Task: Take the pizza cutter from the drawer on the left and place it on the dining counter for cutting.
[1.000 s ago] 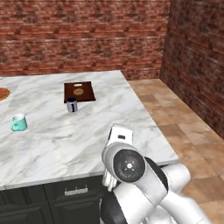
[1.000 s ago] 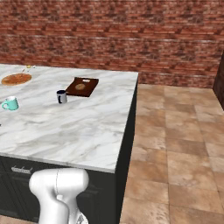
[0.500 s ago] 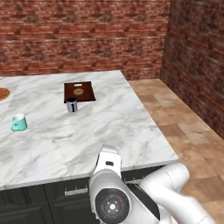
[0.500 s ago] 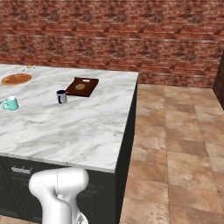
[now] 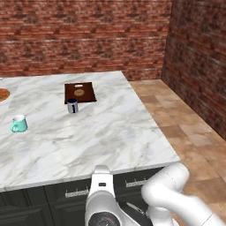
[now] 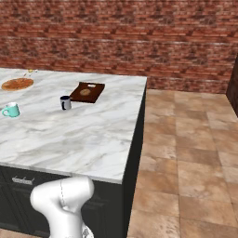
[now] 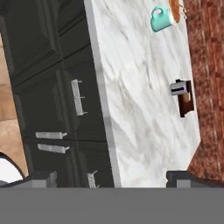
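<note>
The gripper (image 7: 111, 177) shows in the hand view as two small dark fingertips (image 7: 41, 178) low in the picture, standing wide apart with nothing between them and touching nothing. The view is rolled on its side: between and beyond the tips lie the black cabinet fronts and the front edge of the dining counter (image 7: 144, 109). On those fronts a shut drawer (image 7: 81, 98) sits directly under the counter's edge, its short silver bar handle (image 7: 77, 97) plainly visible; other silver handles show on the neighbouring fronts. The pizza cutter cannot be made out in any of the pictures, and every drawer front that shows is closed. In the left base view the white arm (image 5: 170, 194) bends low in front of the cabinets, below the front edge of the dining counter (image 5: 110, 141), with drawer fronts and a silver handle (image 5: 76, 193) just behind it. On the marble top, a teal mug (image 5: 19, 124) stands near the left edge, a dark blue cup (image 5: 72, 106) stands towards the middle, and just behind the cup lies a dark brown wooden board (image 5: 80, 92) with a small round item on it. In the right base view a flat round orange-brown food item (image 6: 17, 84) rests near the far left corner of the counter.
</note>
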